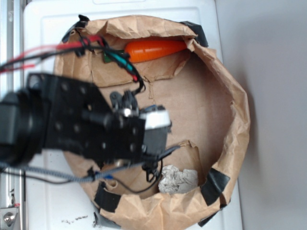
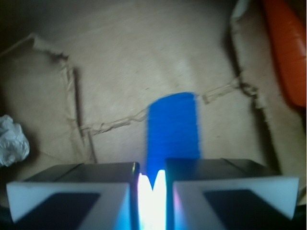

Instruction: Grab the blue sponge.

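One sponge (image 2: 172, 132), bright blue and flat, shows only in the wrist view, where it lies beyond and below the end effector (image 2: 152, 184) fingers and stretches away over the brown floor of the paper basin (image 2: 120, 52). Its near end lies below the narrow gap between the two white-faced fingers (image 2: 67, 196), which are drawn almost together above it; a bright glare in the gap hides that end. In the exterior view the sponge is hidden under the arm (image 1: 62, 124), so its place in the basin can only be put as somewhere near the middle, beneath the end effector (image 1: 156, 127).

Right of the sponge in the wrist view, well apart from it, lies the orange carrot (image 2: 288, 57), along a torn paper fold. Left of it, also well apart, sits a crumpled grey-white paper wad (image 2: 12, 141). In the exterior view the carrot (image 1: 156, 49) lies at the far rim of the basin (image 1: 240, 120) under a folded flap, and the wad (image 1: 177, 179) rests against the near wall. Black tape patches (image 1: 216, 184) hold the crumpled brown walls together. Red and black cables (image 1: 86, 45) run from the arm across the far left rim. The basin stands on a white surface (image 1: 43, 19).
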Controlling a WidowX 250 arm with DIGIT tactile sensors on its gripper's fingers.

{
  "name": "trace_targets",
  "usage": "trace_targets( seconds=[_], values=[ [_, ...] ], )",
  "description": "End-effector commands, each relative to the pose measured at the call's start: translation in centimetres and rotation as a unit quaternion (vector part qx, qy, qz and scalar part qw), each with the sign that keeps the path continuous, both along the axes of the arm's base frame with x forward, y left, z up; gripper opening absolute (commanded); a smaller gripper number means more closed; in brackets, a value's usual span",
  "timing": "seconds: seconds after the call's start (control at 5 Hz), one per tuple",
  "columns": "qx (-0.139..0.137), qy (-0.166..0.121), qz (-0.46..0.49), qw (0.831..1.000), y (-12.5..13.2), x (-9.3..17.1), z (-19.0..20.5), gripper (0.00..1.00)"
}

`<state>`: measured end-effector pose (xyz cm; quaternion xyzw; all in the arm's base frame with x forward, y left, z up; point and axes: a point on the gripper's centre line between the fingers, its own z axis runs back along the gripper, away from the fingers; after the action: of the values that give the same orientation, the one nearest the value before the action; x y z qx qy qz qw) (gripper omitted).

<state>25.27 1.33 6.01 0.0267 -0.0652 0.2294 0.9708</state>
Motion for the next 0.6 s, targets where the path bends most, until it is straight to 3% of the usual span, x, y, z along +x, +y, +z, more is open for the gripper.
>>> trace_targets(
  seconds=[0.0,0.4],
  values=[
    [-0.021,-0.031,-0.024,0.999,2.8,0.4,3.5,1.0],
    [-0.051,-0.017,-0.029,0.998,3.5,0.5,1.3,1.0]
  ],
)
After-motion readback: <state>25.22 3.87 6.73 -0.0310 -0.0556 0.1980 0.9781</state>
